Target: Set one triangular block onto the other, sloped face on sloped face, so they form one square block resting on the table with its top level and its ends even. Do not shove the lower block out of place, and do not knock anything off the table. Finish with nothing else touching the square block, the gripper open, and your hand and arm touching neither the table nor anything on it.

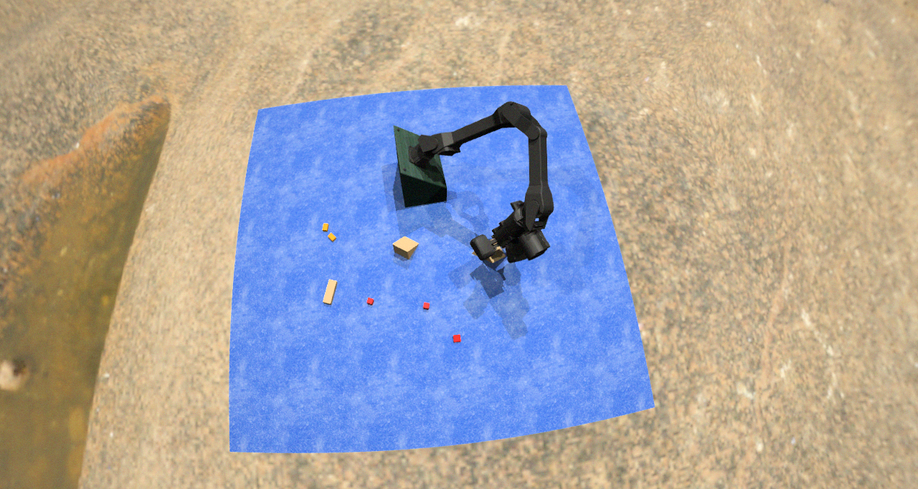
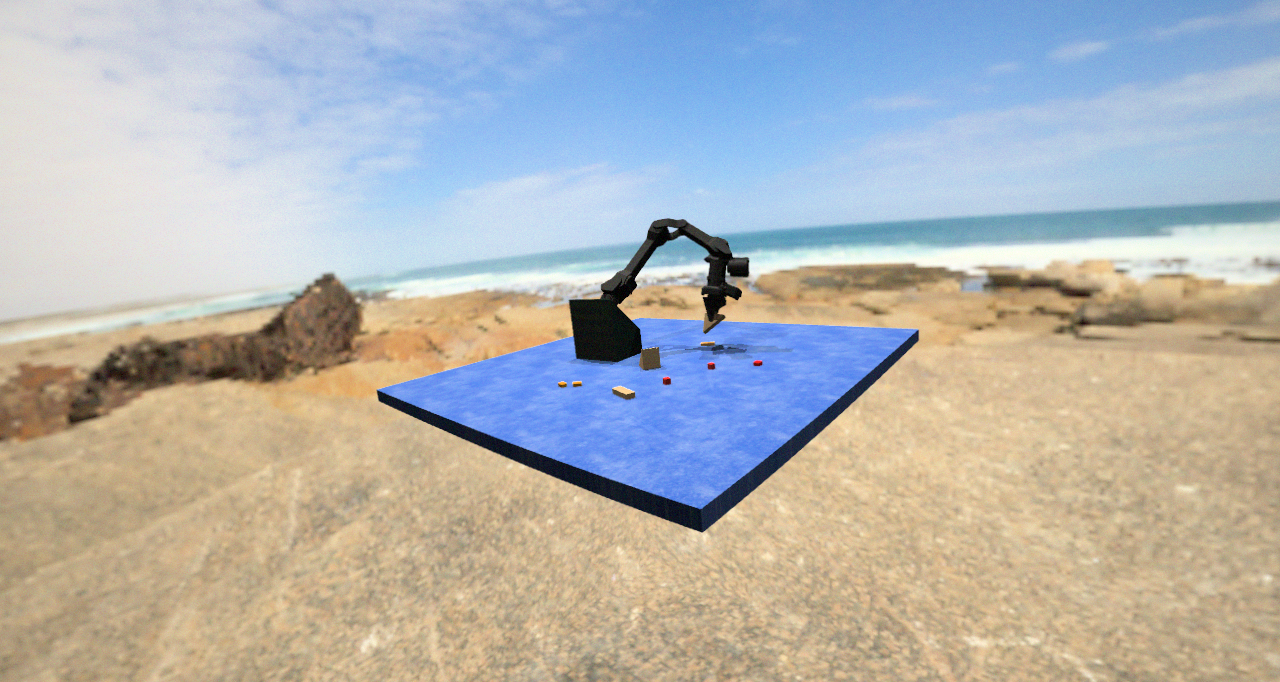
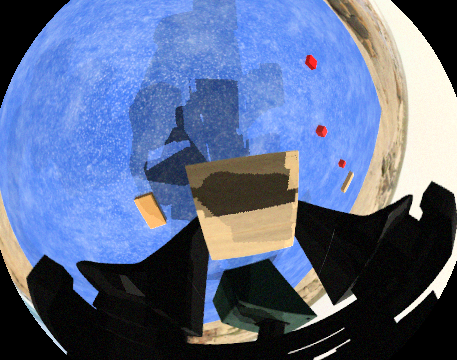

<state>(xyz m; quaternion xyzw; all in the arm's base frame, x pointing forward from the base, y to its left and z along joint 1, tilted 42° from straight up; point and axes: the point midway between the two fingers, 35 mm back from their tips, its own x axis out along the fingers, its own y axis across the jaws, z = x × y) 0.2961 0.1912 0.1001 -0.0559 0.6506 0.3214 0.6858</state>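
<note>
My gripper (image 1: 495, 251) (image 2: 713, 312) (image 3: 245, 210) is shut on one tan triangular block (image 1: 495, 256) (image 2: 712, 323) (image 3: 253, 230). The held block is above the blue table (image 1: 288, 390) (image 2: 572, 436), its shadow below it. In the exterior view it looks like a wedge with a narrow end pointing down; in the wrist view one broad face shows between the fingers. The other triangular block (image 1: 404, 247) (image 2: 649, 358) stands on the table in front of the robot base, to the left of the gripper in the top view. It is not visible in the wrist view.
A small plank (image 2: 707, 344) (image 3: 150, 210) lies near the gripper. Another plank (image 1: 330, 292) (image 2: 623, 392) (image 3: 347, 181), three red cubes (image 1: 426, 305) (image 2: 711, 365) (image 3: 321, 131) and two orange pieces (image 1: 325, 226) (image 2: 562, 383) lie farther off. The dark base (image 1: 423, 193) (image 2: 605, 330) (image 3: 258, 295) stands behind.
</note>
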